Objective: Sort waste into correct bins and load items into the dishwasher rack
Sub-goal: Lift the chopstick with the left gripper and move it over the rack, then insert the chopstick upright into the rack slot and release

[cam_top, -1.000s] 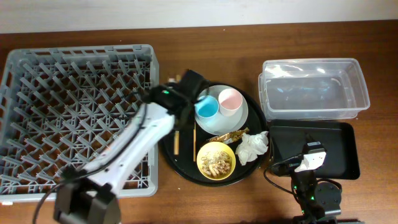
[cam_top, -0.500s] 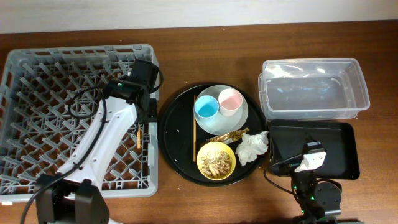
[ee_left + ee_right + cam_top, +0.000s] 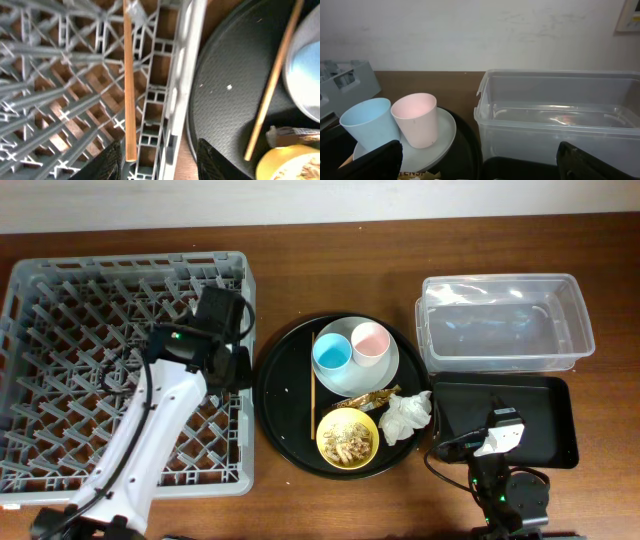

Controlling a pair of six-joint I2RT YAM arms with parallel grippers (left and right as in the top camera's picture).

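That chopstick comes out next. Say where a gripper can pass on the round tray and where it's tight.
Free: round black tray, left part, between rim and chopstick. Bare table behind the tray, between dishwasher rack and clear tub. Crowded right of the chopstick: plate, blue cup, pink cup, foil wrapper, tissue, yellow bowl.

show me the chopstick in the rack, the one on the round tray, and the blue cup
chopstick in the rack (image 3: 128, 80): left wrist view, mid-shaft
chopstick on the round tray (image 3: 274, 80): left wrist view, mid-shaft
blue cup (image 3: 332, 354): overhead view, inside its mouth
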